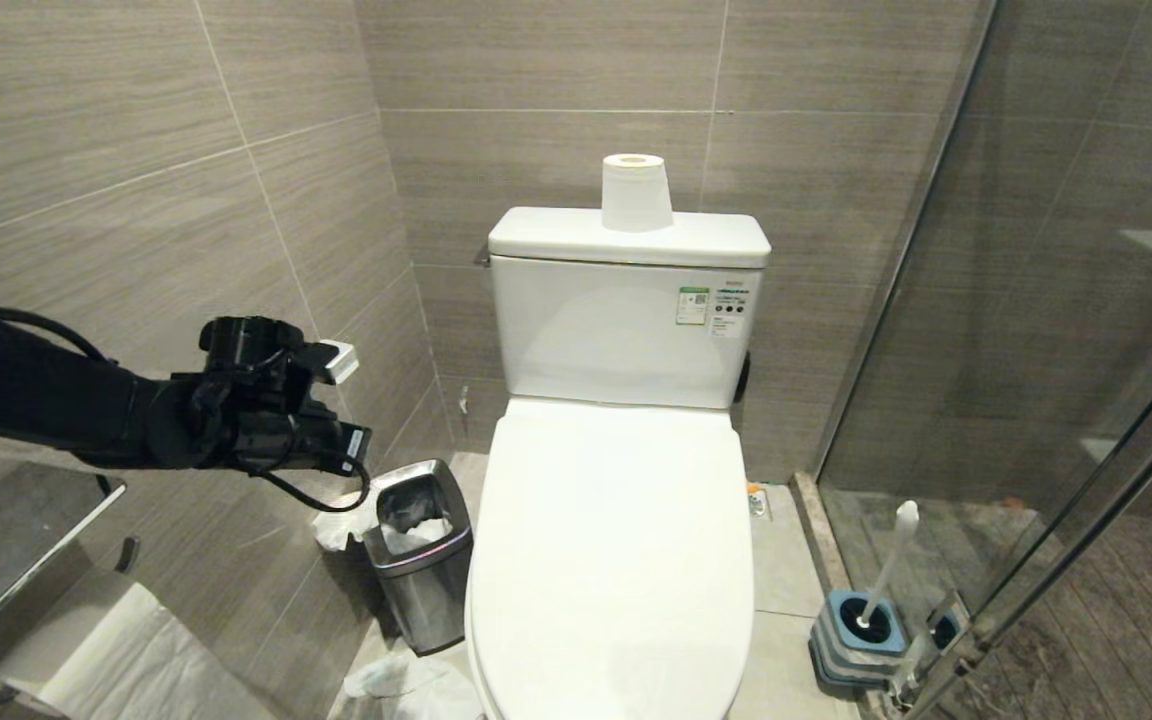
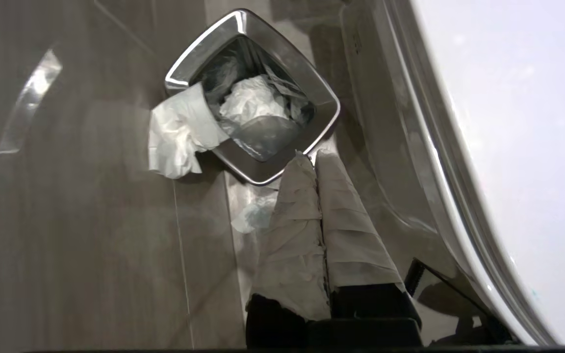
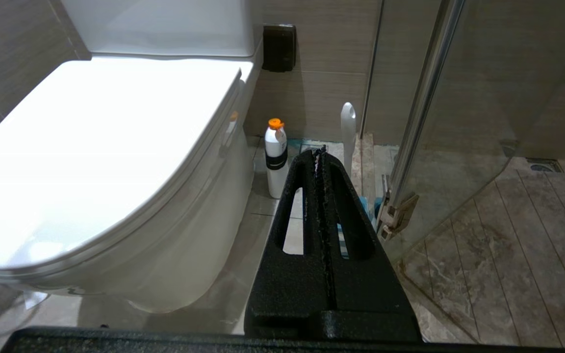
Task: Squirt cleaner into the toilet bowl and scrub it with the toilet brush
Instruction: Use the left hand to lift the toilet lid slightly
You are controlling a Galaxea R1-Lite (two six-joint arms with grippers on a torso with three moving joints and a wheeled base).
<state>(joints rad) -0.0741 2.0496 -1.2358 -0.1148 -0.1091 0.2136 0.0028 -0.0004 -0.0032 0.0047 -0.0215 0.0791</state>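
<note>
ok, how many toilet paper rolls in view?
2. One roll stands upright on the tank lid. One roll hangs on the holder low on the left wall, below the left arm. Others may be out of view.

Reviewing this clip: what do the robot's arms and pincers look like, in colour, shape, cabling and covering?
The left arm is matte black and bulky, with black cables looping along and below the wrist and a small white block on top. The left pincer has two tapered fingers wrapped in pale grey creased covering. The right pincer is bare black, rough-textured, with two slotted, wedge-shaped fingers.
</note>
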